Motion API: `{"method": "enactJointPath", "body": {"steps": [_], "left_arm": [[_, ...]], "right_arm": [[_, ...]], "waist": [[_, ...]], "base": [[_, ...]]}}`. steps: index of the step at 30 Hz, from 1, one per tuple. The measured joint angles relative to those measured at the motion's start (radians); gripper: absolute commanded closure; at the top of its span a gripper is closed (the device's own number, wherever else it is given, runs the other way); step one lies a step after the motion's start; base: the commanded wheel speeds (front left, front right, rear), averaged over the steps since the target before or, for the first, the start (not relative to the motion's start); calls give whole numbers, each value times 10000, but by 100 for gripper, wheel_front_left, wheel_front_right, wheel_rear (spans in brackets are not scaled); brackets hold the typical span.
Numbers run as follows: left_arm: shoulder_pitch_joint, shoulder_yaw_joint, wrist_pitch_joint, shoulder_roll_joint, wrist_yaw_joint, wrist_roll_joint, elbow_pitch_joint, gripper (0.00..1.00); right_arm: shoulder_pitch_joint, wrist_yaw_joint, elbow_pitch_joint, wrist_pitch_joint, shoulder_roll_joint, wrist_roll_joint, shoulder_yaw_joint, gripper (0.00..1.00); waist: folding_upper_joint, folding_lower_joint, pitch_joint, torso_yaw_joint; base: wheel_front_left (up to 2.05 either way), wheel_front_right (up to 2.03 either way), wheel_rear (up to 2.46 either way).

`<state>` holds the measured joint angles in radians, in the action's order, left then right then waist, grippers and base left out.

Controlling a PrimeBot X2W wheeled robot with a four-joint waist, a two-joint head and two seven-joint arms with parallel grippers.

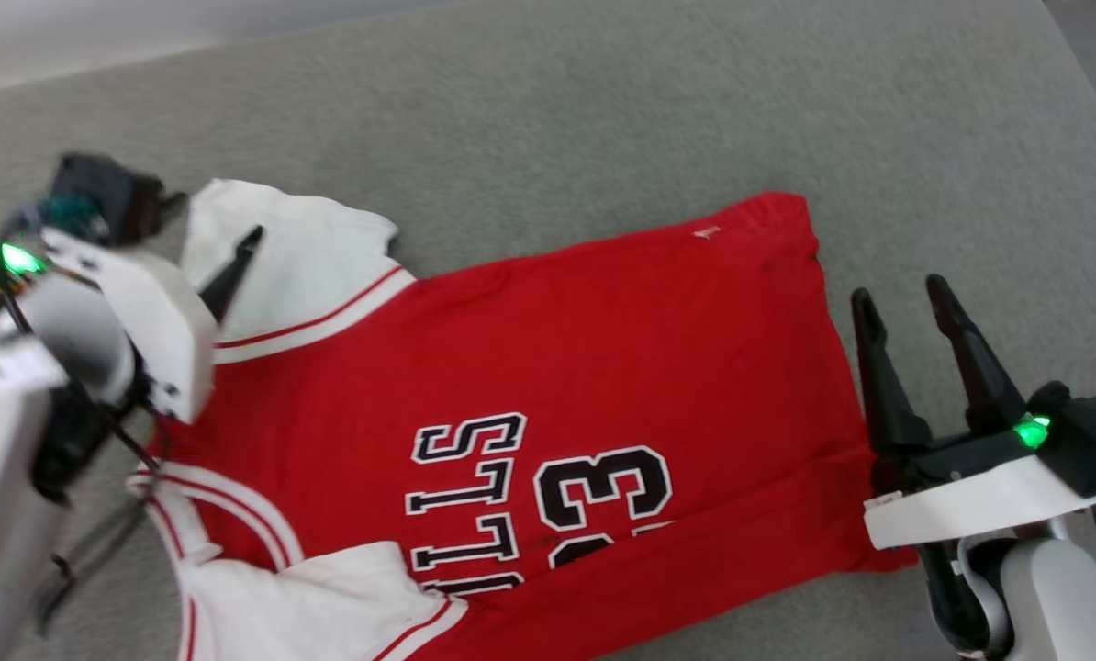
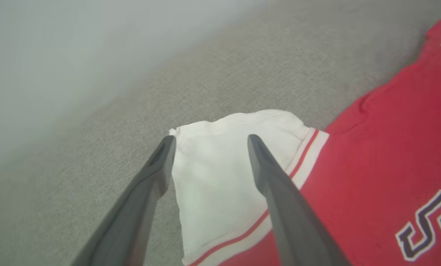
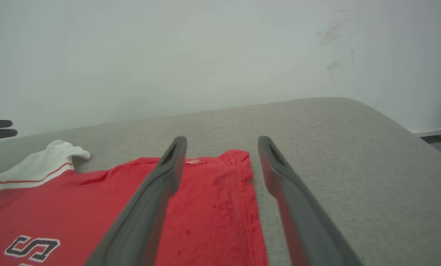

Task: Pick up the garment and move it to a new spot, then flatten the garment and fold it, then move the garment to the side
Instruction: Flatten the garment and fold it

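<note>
**While the jersey lies spread out, both hands wait open at its two ends**

Where the grey fabric-covered surface (image 1: 603,110) comes closest to the robot, the garment (image 1: 548,367) lies lengthwise across it, collar end to the left and hem (image 1: 833,367) to the right. Its near sleeve (image 1: 328,597) sits rumpled at the near left. A red strip along the near long side appears turned up over the chest, since it cuts off the lower part of the lettering (image 1: 475,496) and the number (image 1: 603,487).

A little farther in, the right hand (image 1: 899,292) hovers just beside the hem, its fingers apart and holding nothing. The right wrist view puts the hem's far corner between them. Farther left, the left hand (image 2: 209,138) has its fingers spread either side of the white far sleeve (image 1: 300,266), gripping nothing. Whether the tips touch the cloth I cannot tell. Beyond the garment, the surface runs bare to its far edge and rounded far right corner, with a pale wall (image 3: 168,55) behind.

My reading is that the move to a new spot and the flattening are done, and folding is in hand. The next move probably calls for both hands to close together, left on the far sleeve or shoulder and right on the far hem corner. They would then carry that far side toward the near edge evenly, so the cloth does not skew or bunch.
</note>
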<state>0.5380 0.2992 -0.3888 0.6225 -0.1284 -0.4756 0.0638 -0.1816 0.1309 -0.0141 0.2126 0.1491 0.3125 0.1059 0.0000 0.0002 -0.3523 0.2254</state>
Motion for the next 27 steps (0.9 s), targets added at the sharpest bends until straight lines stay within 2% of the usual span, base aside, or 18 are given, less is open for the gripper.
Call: {"method": "enactJointPath", "body": {"steps": [6,9,15,17,21,22,23,24,25,27], "left_arm": [[1872,366,-3323,1225,-8,-1193,842,0],[2568,332,-4550,1555,8,-1429,1275,0],[3283,545,-5848,1820,184,-1312,1737,0],[3452,552,-6077,1894,326,-1243,1845,0],[3568,878,-6230,2240,314,-732,1881,0],[3562,892,-6347,2253,313,-805,1921,7],[3558,871,-6462,2228,318,-955,1950,53],[3543,840,-6560,2203,332,-1091,1956,89],[3508,834,-6619,2182,332,-1181,1939,100],[3443,826,-6640,2100,326,-1323,1877,100]], "right_arm": [[-318,0,-433,247,-244,119,454,0],[-464,0,-642,339,-341,194,677,0],[-711,0,-1095,437,-470,299,878,0],[-798,0,-1221,454,-535,301,878,0],[-910,0,-1375,479,-625,303,980,0],[-941,0,-1413,481,-640,303,991,0],[-957,0,-1425,481,-650,303,993,0],[-964,0,-1427,481,-654,303,980,0],[-968,0,-1427,481,-654,303,965,0],[-979,0,-1421,483,-652,299,938,0]], "waist": [[0,0,-771,724],[0,0,-1114,1054],[0,0,-1737,1508],[0,0,-1876,1610],[0,-1,-2019,1731],[0,-1,-2022,1740],[0,-2,-2017,1736],[0,-1,-2007,1726],[0,-1,-1996,1710],[0,-1,-1971,1669]], "base": [[0,0,0],[0,0,0],[0,0,0],[0,0,0],[0,0,0],[0,0,0],[0,0,0],[0,0,0],[0,0,0],[0,0,0]]}}
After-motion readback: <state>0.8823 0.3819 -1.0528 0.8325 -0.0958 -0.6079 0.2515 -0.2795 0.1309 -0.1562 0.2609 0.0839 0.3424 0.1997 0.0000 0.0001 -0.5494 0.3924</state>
